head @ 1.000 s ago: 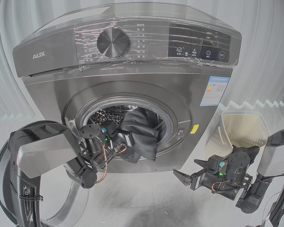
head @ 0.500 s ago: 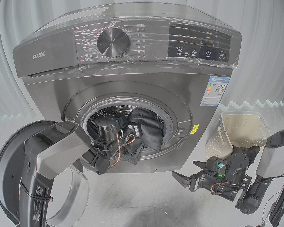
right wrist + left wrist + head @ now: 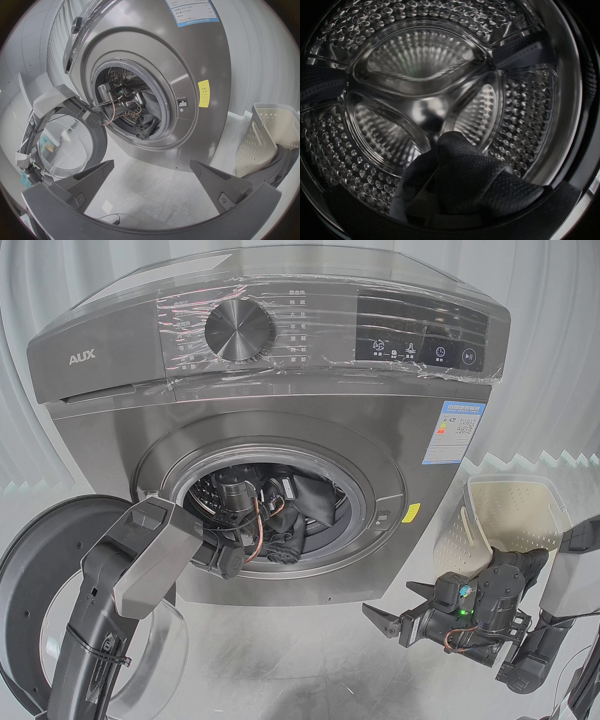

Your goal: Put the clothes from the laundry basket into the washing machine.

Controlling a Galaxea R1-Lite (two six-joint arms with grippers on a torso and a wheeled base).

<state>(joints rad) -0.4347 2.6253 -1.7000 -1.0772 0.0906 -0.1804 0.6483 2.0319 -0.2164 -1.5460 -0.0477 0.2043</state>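
Washer point(image 3: 269, 421) stands with its door point(image 3: 37, 565) swung wide at its left side. The drum point(image 3: 418, 59) is bare metal apart from one item.

Left arm is reached in through the washer's opening. The left gripper point(image 3: 284, 493) sits just inside the rim, against a dark cloth point(image 3: 312, 502). The cloth lies bunched in the lower right part of the opening, one fold hanging down to the lip of the door seal. From the left wrist, the cloth point(image 3: 468, 175) is heaped at the drum's front lower edge, with the perforated wall behind it. The cloth covers the gripper's end, and the gripper holds the cloth.

Right gripper point(image 3: 389, 599) hovers low over the floor in front of the washer's right corner. Its jaws are wide apart with nothing between them, and it points toward the washer's front.

Basket point(image 3: 500, 479), cream and perforated, stands just right of the washer. A second dark garment point(image 3: 281, 165) drapes over the basket's near edge.
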